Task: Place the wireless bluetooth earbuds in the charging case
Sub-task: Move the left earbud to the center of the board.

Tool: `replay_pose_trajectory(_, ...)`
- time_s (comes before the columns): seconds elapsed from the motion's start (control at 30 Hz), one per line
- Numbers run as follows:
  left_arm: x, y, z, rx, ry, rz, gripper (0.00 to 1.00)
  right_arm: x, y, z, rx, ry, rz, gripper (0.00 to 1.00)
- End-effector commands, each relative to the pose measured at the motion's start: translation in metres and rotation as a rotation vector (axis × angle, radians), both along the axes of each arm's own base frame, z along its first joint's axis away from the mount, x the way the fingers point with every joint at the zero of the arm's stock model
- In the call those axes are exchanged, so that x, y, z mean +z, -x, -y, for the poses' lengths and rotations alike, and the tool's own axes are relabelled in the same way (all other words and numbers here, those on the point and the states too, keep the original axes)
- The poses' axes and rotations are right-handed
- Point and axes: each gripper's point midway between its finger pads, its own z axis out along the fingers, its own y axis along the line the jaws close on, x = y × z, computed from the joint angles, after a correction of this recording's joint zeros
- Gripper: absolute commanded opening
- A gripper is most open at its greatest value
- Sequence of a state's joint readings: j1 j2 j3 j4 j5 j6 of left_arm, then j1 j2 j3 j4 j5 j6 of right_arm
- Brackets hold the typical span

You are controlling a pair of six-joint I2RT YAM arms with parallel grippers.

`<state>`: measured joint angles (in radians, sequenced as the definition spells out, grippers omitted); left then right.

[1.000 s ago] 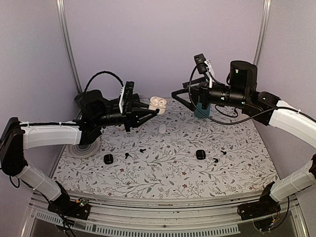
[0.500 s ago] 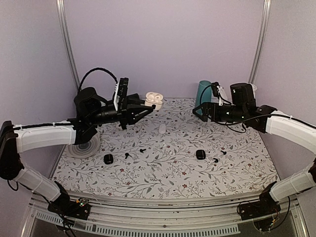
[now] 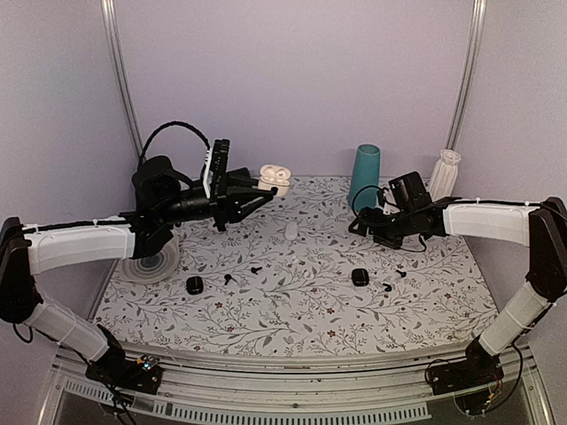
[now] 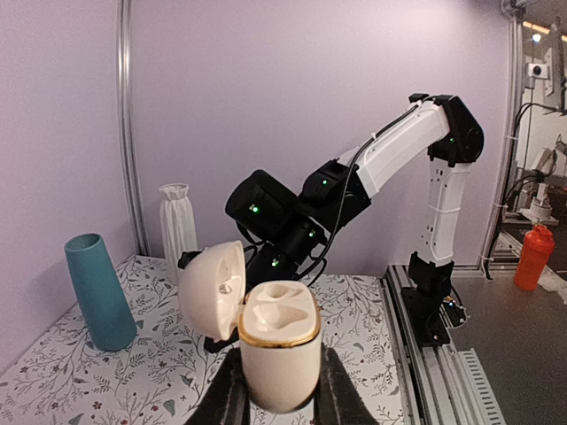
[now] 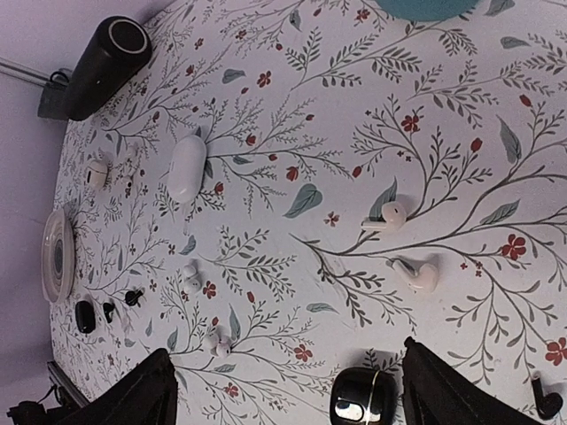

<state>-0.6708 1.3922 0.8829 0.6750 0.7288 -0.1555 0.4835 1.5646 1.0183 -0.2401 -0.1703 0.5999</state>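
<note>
Floral tabletop, white earbuds ahead of spread right fingers; left fingers tight on case.

In the left wrist view the lower edge cuts off the left gripper. The case and its lid hide the end of the right arm.

In the right wrist view only the finger ends of the right gripper show. The top edge cuts the vase, and the corner clips a black earbud.

From above, the left arm covers part of the plate. The white earbuds are too small to find there.
</note>
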Motion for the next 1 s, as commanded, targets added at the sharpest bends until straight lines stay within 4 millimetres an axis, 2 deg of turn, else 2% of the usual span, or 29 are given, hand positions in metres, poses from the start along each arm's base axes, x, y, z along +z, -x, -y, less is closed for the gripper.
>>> replay_pose_trajectory(0.0, -0.002, -0.001, -0.005, 0.009, -0.004, 0.014, 0.0, -0.029, 0.0, -0.003, -0.054, -0.056, -0.087, 0.87)
replay_pose_trajectory(0.13, -0.001, -0.002, -0.006, 0.01, -0.003, 0.013, 0.0, -0.05, -0.004, 0.001, -0.099, -0.054, -0.123, 0.86)
replay_pose_trajectory(0.37, -0.003, -0.002, -0.007, 0.016, -0.008, 0.008, 0.0, -0.07, -0.009, 0.002, -0.125, -0.075, -0.157, 0.8)
replay_pose_trajectory(0.7, -0.003, -0.002, -0.008, 0.019, -0.007, 0.001, 0.0, -0.085, -0.006, -0.004, -0.13, -0.133, -0.202, 0.79)
replay_pose_trajectory(0.97, -0.002, -0.002, -0.008, 0.022, -0.004, -0.004, 0.0, -0.094, -0.015, 0.009, -0.166, -0.185, -0.213, 0.8)
